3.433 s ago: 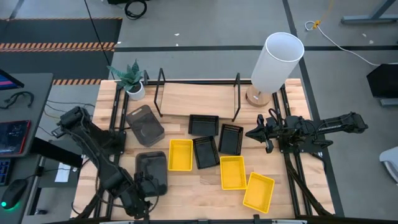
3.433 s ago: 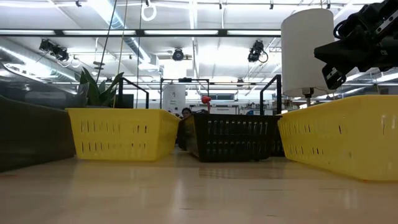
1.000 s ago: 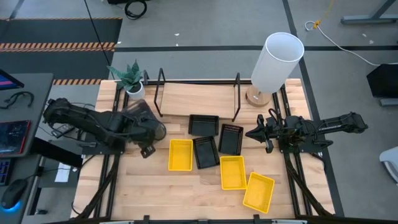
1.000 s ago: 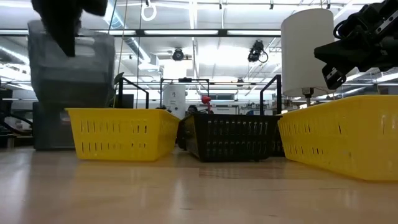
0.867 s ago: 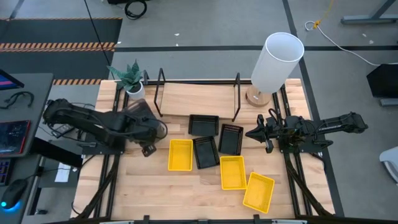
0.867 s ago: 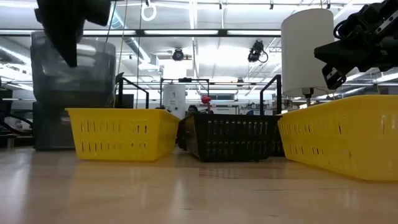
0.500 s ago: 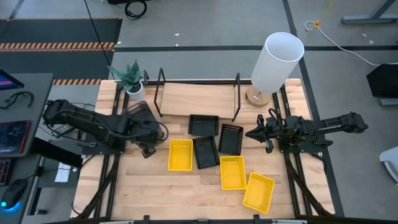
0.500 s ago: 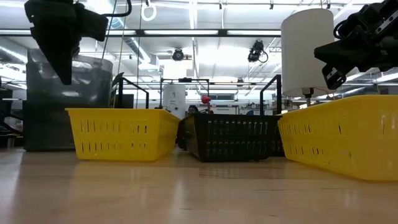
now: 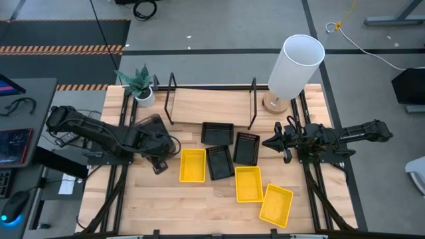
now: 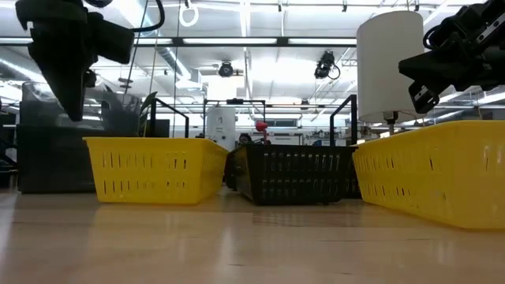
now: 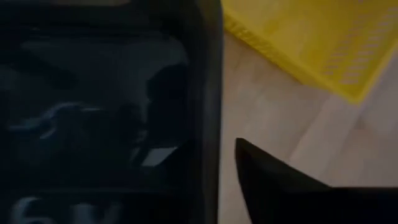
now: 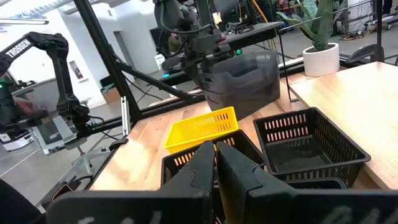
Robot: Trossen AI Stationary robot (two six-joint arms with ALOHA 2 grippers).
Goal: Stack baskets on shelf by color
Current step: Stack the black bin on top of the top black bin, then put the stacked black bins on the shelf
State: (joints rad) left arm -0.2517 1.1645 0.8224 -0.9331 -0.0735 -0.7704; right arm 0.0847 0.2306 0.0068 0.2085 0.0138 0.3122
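We count three yellow baskets (image 9: 193, 165), three black (image 9: 218, 133) and grey ones (image 9: 147, 127) on the worktop (image 9: 206, 202). The left tool (image 9: 157, 154) lets go of a grey basket's rim. The right tool (image 9: 277, 142) hangs closed.

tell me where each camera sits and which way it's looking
High view: overhead, straight down on the table; both arms show, left gripper at the grey basket.
Low view: tabletop height, level past a yellow basket.
Left wrist: close on the grey basket; one own finger shows.
Right wrist: across the table; right gripper shut.
Shared: the grey basket, in all four.
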